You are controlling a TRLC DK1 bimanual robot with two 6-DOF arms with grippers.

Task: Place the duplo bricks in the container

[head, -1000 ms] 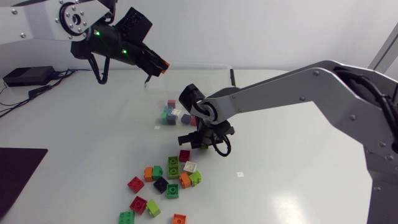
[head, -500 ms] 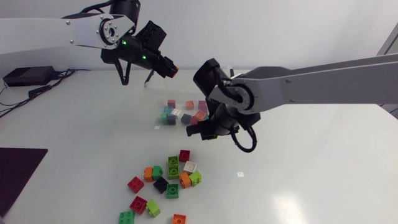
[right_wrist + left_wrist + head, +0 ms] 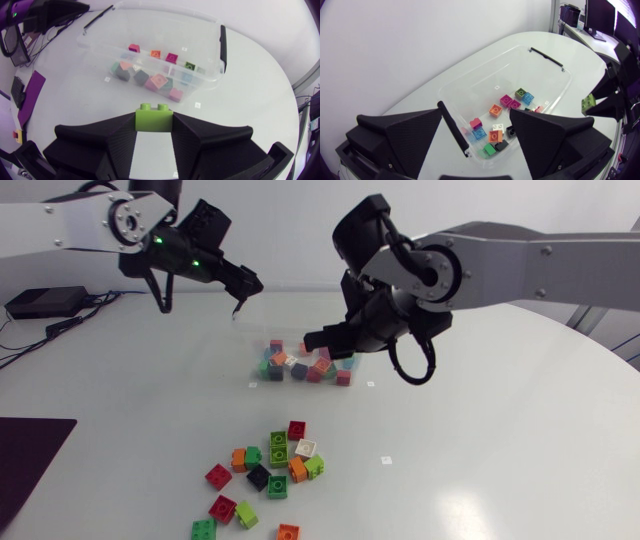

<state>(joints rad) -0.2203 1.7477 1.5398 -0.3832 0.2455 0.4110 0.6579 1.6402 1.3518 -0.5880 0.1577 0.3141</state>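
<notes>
A clear plastic container (image 3: 262, 320) stands at the back middle of the table with several coloured bricks in it. My left gripper (image 3: 246, 288) hovers above its left end, open and empty; in the left wrist view its fingers (image 3: 415, 137) stand wide apart over the container (image 3: 470, 75). My right gripper (image 3: 315, 338) hangs in front of the container's right part, shut on a lime green brick (image 3: 154, 117). That green brick (image 3: 588, 102) also shows beyond the box in the left wrist view. Several loose bricks (image 3: 270, 465) lie in a heap on the table in front.
A black device (image 3: 45, 301) with cables sits at the back left. A dark purple mat (image 3: 28, 465) lies at the table's left edge. A small white tag (image 3: 386, 461) lies to the right of the heap. The container (image 3: 100, 42) has a black handle (image 3: 223, 42).
My left gripper has opened and the orange brick it carried is gone from its fingers. My right arm has risen in front of the container, still holding the green brick.
</notes>
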